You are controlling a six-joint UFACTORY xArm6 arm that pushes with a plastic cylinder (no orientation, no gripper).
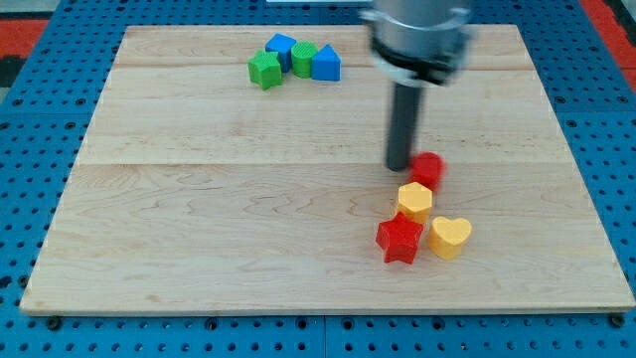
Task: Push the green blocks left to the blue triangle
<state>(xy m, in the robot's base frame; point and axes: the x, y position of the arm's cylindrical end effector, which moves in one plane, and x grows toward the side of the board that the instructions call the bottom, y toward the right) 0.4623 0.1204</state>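
Near the view's top, left of centre, four blocks cluster. A green star-like block (pixel 264 70) is at the left. A blue block (pixel 280 50) sits behind it, a green rounded block (pixel 303 59) stands in the middle, and a blue triangle-like block (pixel 325 64) is at the right, touching the green one. My tip (pixel 398 165) rests on the board right of centre, far below and right of the cluster, just left of a red round block (pixel 428 169).
A yellow hexagon block (pixel 414 201), a red star block (pixel 399 239) and a yellow heart block (pixel 449 237) lie below my tip. The wooden board (pixel 199 219) lies on a blue pegboard table.
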